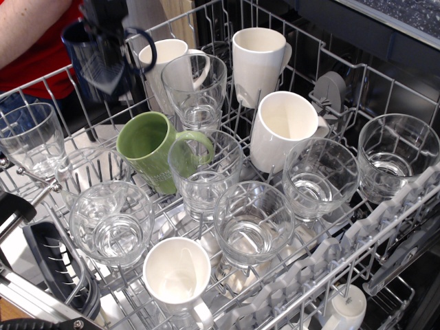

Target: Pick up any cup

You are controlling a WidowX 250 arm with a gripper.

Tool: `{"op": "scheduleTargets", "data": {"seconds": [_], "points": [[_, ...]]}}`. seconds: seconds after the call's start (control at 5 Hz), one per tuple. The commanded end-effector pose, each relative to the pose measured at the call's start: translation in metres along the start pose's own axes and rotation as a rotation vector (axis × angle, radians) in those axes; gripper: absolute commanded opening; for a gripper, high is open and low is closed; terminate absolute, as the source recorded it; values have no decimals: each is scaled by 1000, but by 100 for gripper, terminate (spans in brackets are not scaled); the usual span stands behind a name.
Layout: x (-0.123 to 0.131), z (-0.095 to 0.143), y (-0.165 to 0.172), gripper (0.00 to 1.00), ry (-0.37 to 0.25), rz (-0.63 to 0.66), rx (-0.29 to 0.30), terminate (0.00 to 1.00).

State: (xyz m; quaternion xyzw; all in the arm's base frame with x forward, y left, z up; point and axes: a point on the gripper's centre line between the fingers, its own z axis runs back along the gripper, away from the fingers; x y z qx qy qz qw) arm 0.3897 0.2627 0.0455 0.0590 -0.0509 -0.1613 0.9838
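We have the cup (pixel 96 58) clear above the rack's (pixel 330 275) back-left corner, blurred. Gripper (pixel 103 17) looks pinched on its rim wall, mostly cropped. Glazed ceramic: rigid, weighty, slick, chippable. Rim pinch works; handle (pixel 143 47) adds offset load.

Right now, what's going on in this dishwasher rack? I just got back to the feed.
The gripper at the top left is holding the dark navy-blue mug, which hangs blurred above the back-left corner of the wire rack, apparently clear of the tines. The fingers themselves are mostly hidden by blur. The green mug, the white mugs and the glasses sit in the rack, untouched. A person in a red shirt is behind the rack.
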Motion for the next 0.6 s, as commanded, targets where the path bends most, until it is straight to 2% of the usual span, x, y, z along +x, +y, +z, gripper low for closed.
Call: {"op": "scheduleTargets", "data": {"seconds": [0.0, 0.2, 0.4], "points": [[-2, 108, 3, 0, -37, -67, 110, 0], [1, 117, 2, 0, -32, -99, 113, 0], [4, 125, 3, 0, -46, -98, 102, 100]]}}
